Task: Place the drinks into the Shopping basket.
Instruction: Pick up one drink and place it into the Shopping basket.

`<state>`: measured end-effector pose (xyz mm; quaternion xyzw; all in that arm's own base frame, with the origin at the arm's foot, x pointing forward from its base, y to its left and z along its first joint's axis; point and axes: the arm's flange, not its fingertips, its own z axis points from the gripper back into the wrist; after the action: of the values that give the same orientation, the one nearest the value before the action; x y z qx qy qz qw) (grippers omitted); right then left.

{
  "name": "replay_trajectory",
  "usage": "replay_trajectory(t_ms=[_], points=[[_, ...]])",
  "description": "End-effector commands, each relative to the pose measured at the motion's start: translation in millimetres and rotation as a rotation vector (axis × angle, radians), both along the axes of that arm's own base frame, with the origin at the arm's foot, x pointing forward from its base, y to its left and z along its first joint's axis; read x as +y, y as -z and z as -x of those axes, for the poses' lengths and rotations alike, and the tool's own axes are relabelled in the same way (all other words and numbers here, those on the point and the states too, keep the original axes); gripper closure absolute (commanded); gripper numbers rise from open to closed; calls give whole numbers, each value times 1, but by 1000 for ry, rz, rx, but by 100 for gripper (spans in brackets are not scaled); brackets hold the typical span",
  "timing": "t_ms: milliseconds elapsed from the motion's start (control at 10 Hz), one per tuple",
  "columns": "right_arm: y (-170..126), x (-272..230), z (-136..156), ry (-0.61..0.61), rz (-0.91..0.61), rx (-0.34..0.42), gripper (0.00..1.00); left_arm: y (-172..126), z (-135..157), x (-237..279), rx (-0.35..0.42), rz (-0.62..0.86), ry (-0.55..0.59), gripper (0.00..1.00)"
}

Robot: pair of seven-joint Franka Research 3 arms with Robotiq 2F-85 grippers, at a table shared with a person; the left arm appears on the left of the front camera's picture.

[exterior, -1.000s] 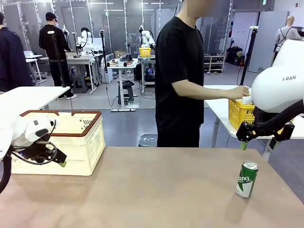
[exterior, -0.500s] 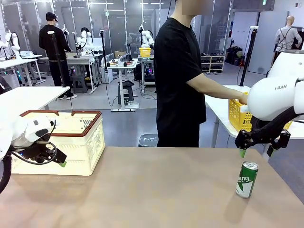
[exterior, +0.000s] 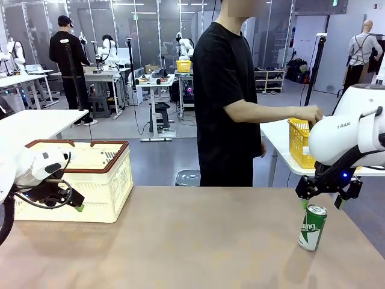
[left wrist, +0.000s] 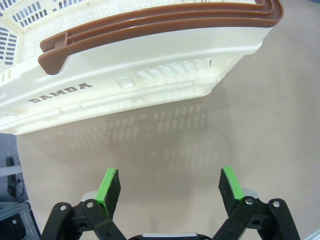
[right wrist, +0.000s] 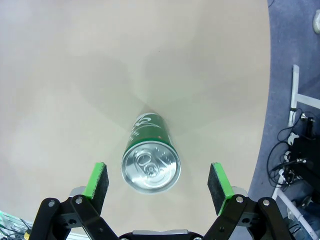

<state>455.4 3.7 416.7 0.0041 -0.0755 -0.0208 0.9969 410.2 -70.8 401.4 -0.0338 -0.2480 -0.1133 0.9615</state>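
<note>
One green drink can (exterior: pixel 313 227) with white lettering and a silver top stands upright near the table's right edge. My right gripper (exterior: pixel 320 203) hovers just above it, open. From the right wrist view I look straight down on the can's top (right wrist: pixel 150 168), which lies between the spread green pads of that gripper (right wrist: pixel 157 181). The cream-white Shopping basket (exterior: pixel 102 180) with its red-brown rim sits at the table's left. My left gripper (exterior: pixel 76 205) hangs open beside the basket's near side, and the left wrist view shows this gripper (left wrist: pixel 170 186) empty facing the "DAMDA" wall (left wrist: pixel 150 75).
A person in a black shirt (exterior: pixel 225 102) stands across the table, one hand (exterior: pixel 313 113) at a yellow mesh basket (exterior: pixel 298 143) on a white side table to the right. Bare tabletop (exterior: pixel 204 241) stretches between the basket and the can.
My right arm has come down and slightly left, so its open gripper now sits over the can. The person's hand has shifted at the yellow basket. The left arm is unmoved.
</note>
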Motion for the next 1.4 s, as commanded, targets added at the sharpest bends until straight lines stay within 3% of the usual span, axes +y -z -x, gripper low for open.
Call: replay_trajectory(t_ms=[0, 1100, 1200, 1300], points=[[12, -7, -7, -10, -31, -10, 0, 1, -1, 2, 2, 3, -3, 0], [33, -1, -13, 7, -36, 41, 0, 1, -1, 2, 2, 3, -3, 0], [32, -1, -13, 0, -37, 35, 16, 1, -1, 2, 2, 3, -3, 0], [32, -1, -12, 0, -43, 43, 19, 1, -1, 2, 2, 3, -3, 0]])
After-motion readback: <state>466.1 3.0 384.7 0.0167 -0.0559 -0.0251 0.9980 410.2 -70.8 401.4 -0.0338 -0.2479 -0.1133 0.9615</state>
